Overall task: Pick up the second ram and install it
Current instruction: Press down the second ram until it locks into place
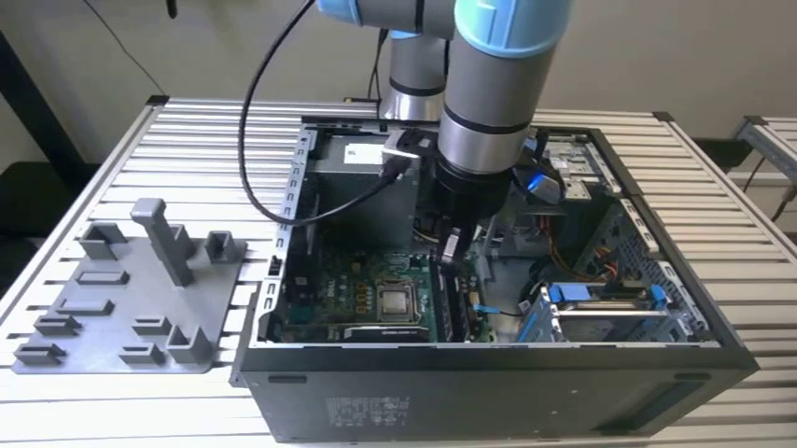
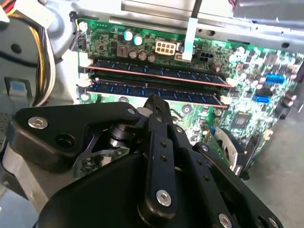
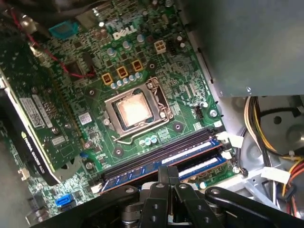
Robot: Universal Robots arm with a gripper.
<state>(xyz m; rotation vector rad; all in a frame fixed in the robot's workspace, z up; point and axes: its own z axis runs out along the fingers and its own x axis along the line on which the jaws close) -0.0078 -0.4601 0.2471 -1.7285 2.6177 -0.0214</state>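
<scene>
Inside the open computer case point(image 1: 498, 373), my gripper point(image 1: 449, 250) reaches down to the memory slots at the edge of the green motherboard point(image 1: 361, 299). Two dark blue sticks sit in the slots side by side. The second ram point(image 2: 190, 96) point(image 3: 202, 166) is the one closer to my gripper, and it lies level in its slot. The other stick point(image 2: 156, 71) point(image 3: 142, 169) sits just beyond it. My gripper point(image 2: 154, 100) point(image 3: 167, 173) is shut with its black fingers pressed together, their tip at the top edge of the second ram near its middle.
A graphics card point(image 3: 33, 118) stands across the board from the slots, beyond the bare processor. Yellow and black power cables point(image 3: 266, 123) hang beside the slots. A grey parts fixture point(image 1: 125, 289) lies on the table at the exterior view's left.
</scene>
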